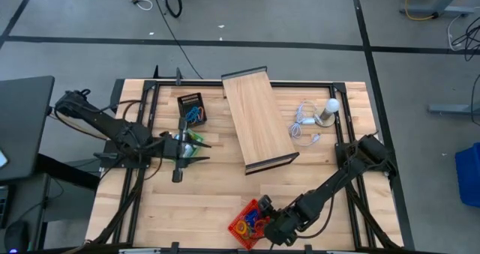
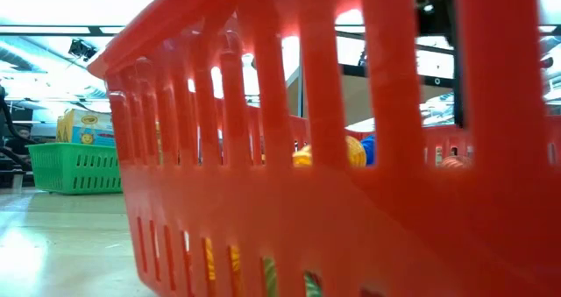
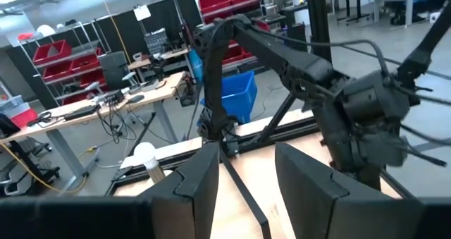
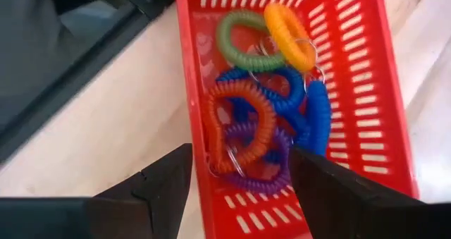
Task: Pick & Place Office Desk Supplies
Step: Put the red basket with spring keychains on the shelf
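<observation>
A red basket point(image 4: 184, 70) at the table's near edge holds several coiled loops point(image 4: 261, 105): green, orange, blue and purple. My right gripper point(image 4: 239, 190) hangs open over the basket's end point(image 1: 238, 218), tipped steeply down. One finger is over the bare table and the other over the basket. A green basket point(image 2: 74, 167) with a yellow-and-green crayon box point(image 2: 88, 126) standing in it sits left of centre. My left gripper point(image 1: 196, 149) hovers level above the green basket point(image 1: 196, 138). Its fingers are apart, and nothing lies between them in the left wrist view point(image 3: 243, 190).
A long pale wooden box point(image 1: 259, 123) lies across the table's middle. A white bulb point(image 1: 330, 108) with a coiled cable point(image 1: 304, 127) sits at the far right. A small black basket point(image 1: 191, 108) holding blue loops stands beyond the left gripper. Black frame rails point(image 1: 146, 119) run along the sides.
</observation>
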